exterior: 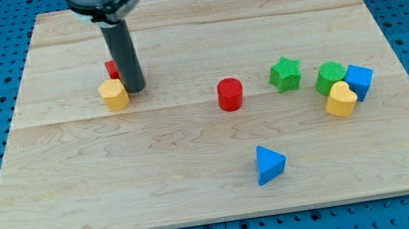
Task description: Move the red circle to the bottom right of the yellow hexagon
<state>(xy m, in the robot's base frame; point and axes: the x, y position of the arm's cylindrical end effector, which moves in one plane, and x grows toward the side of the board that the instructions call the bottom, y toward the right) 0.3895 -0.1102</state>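
The red circle stands near the middle of the wooden board. The yellow hexagon sits at the view's upper left. My tip rests on the board just right of the yellow hexagon, touching or nearly touching it. The rod partly hides a second red block just above the hexagon. The red circle lies well to the right of the hexagon and slightly lower.
A green star is right of the red circle. Farther right, a green block, a blue block and a yellow heart-like block cluster together. A blue triangle lies toward the view's bottom.
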